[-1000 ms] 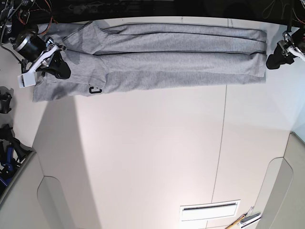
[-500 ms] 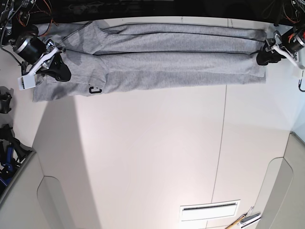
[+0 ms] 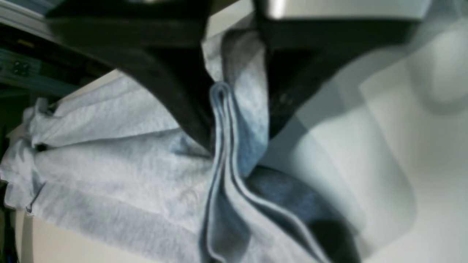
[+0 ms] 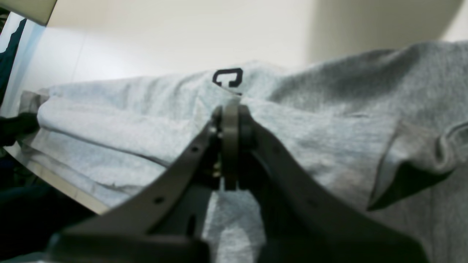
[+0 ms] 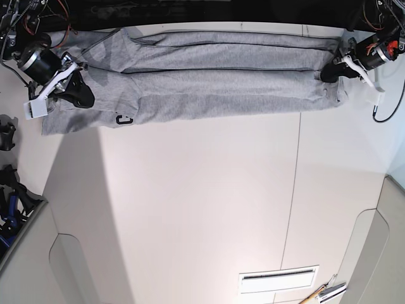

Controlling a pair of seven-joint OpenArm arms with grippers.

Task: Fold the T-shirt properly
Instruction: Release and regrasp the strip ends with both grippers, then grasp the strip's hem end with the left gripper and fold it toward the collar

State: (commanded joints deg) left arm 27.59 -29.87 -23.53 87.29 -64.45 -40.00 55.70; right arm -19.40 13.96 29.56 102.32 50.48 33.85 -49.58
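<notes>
The light grey T-shirt [image 5: 215,82] lies folded lengthwise in a long band along the table's far edge. A bit of black lettering [image 5: 124,120] shows near its left end. My left gripper [image 5: 329,74] is at the band's right end. In the left wrist view it [image 3: 234,106] is shut on the stacked hem layers of the T-shirt [image 3: 109,164]. My right gripper [image 5: 81,95] sits on the left end. In the right wrist view it [image 4: 230,109] is shut with a fold of the T-shirt [image 4: 329,120] at its tip, just short of the lettering [image 4: 228,77].
The white table [image 5: 202,202] stretches toward the camera, with a seam [image 5: 294,177] running front to back. A slotted white plate [image 5: 278,278] and tool handles [image 5: 326,292] lie near the front right. Dark gear [image 5: 9,190] sits at the left edge.
My left gripper has moved in from beyond the shirt's right end onto its hem and shut on it, drawing that end slightly inward. The right gripper has stayed put.
</notes>
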